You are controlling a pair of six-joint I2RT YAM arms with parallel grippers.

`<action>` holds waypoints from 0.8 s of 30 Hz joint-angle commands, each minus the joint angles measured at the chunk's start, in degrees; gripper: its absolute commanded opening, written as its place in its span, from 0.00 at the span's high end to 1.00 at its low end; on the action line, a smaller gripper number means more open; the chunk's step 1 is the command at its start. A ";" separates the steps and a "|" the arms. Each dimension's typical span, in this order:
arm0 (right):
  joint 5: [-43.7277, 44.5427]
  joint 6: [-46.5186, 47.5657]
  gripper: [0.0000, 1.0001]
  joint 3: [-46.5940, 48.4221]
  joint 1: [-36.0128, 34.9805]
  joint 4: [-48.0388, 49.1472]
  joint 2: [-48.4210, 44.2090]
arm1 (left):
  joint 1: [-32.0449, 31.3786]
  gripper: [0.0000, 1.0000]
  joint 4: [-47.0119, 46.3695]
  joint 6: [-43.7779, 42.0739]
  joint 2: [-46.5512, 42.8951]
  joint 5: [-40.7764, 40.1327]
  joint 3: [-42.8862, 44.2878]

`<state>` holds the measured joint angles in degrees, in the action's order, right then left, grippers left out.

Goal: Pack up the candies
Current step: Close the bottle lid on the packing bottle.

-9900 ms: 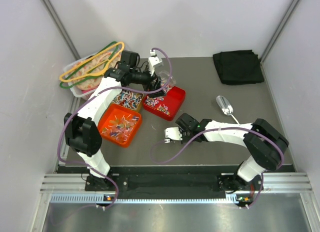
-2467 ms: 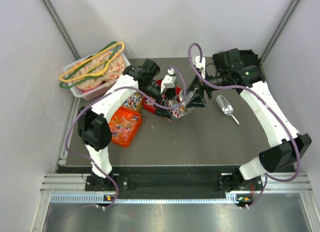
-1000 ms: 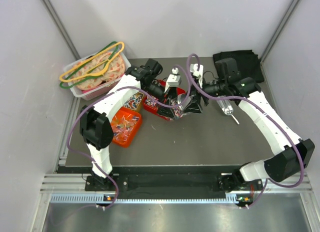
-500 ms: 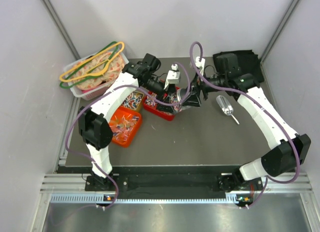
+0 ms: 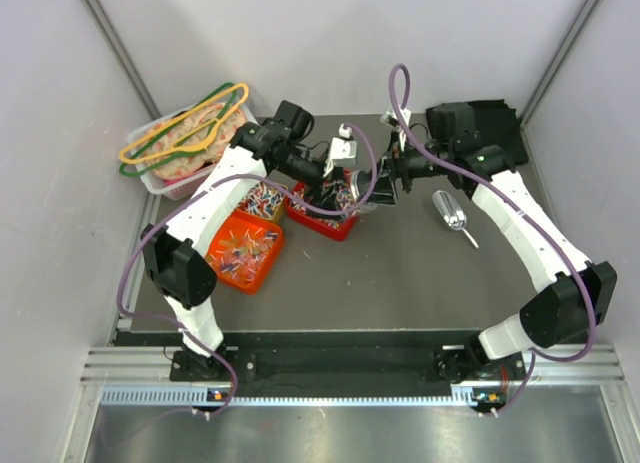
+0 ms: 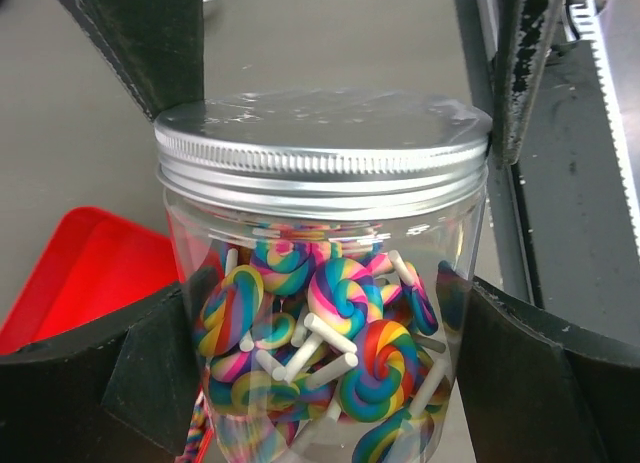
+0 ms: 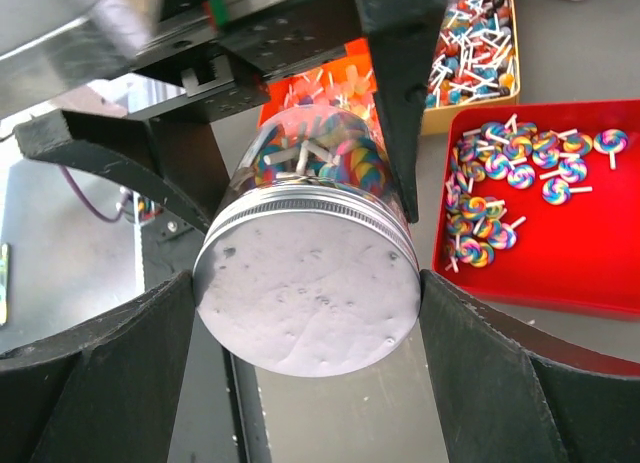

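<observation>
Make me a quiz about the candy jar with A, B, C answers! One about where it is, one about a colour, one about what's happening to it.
1. Where is the jar of candies?
A) lying on the table
B) held in the left gripper
C) inside a tray

2. What colour is its lid?
A) red
B) blue
C) silver

3. What is the right gripper doing?
A) clamping the lid
B) hanging open, far away
C) holding one candy

Answers: 1 B, its fingers press both sides of the jar; 2 C, shiny metal in both wrist views; 3 A, its fingers sit against both edges of the lid.
</observation>
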<state>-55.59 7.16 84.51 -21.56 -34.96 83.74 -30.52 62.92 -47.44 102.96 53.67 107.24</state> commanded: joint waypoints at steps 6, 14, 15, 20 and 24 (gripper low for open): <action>-5.66 -12.86 0.23 3.73 0.56 4.28 2.56 | -2.96 0.63 -15.89 -5.29 -9.61 -0.92 -2.91; -8.48 -23.31 0.24 4.17 0.56 10.78 3.35 | -5.24 0.63 -25.54 -3.80 -13.56 -7.43 -10.03; -9.26 -24.37 0.24 4.17 0.56 11.75 3.53 | -5.42 0.63 -26.43 -3.89 -13.75 -7.87 -10.73; -10.85 -28.42 0.25 4.78 0.64 15.01 3.79 | -5.86 0.63 -26.97 -3.45 -13.66 -7.97 -12.05; -11.90 -31.94 0.28 4.70 0.64 17.38 3.62 | -6.39 0.63 -28.54 -3.10 -13.57 -9.37 -13.46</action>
<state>-60.84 -17.89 86.28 -19.18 -25.89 87.57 -33.58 45.39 -48.38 91.13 39.53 94.87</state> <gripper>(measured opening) 0.769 0.916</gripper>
